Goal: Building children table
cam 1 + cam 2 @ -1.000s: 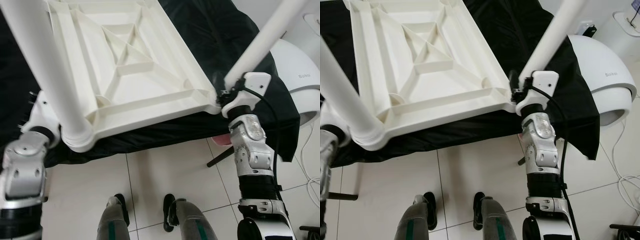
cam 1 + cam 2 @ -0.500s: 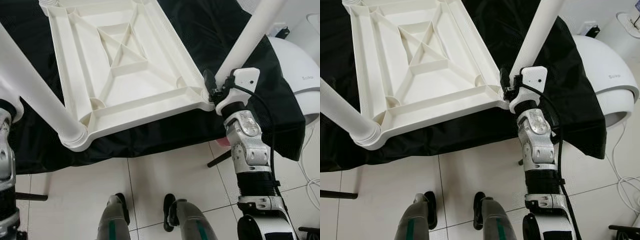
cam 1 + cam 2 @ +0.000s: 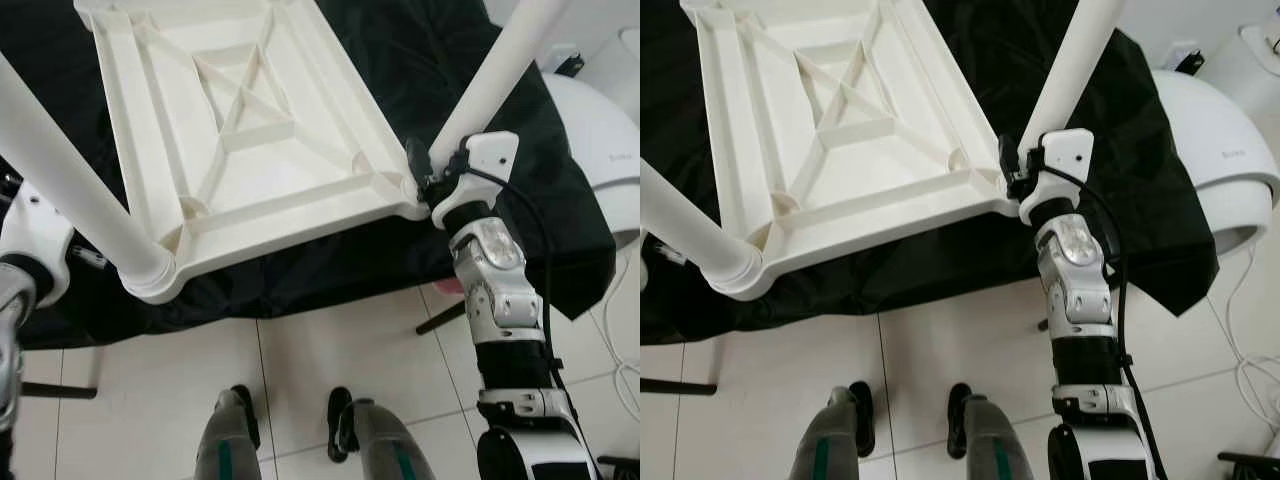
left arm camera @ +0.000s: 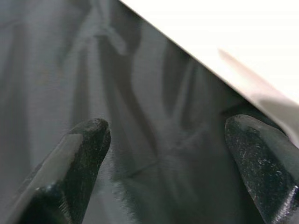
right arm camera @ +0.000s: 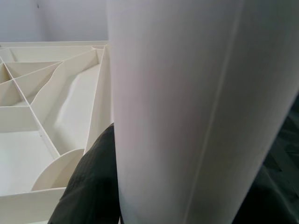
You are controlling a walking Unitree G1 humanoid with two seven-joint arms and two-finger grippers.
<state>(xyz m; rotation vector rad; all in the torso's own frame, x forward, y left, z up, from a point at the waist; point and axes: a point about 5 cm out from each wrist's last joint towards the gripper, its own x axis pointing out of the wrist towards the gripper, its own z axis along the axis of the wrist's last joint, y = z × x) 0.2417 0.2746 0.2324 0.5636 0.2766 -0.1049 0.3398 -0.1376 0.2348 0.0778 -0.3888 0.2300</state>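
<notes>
The white ribbed plastic tabletop (image 3: 240, 130) is lying upside down on the black cloth (image 3: 420, 60), exposing its corner sockets. At four o'clock, the right gripper (image 3: 1015, 172) is clamping a white tubular leg (image 3: 1065, 75) into one. The left gripper (image 4: 168, 163), fingers spread wide, is hovering at eight o'clock.

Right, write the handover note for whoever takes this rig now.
Right gripper: closed on the near-right leg at its base by the corner socket.
Left gripper: open, empty, over the black cloth beside the near-left leg.
Tabletop: upside down on the cloth, ribs up.
Done: both near legs stand in their corners.
Left: how firmly they sit cannot be told; check far corners, then flip upright.
</notes>
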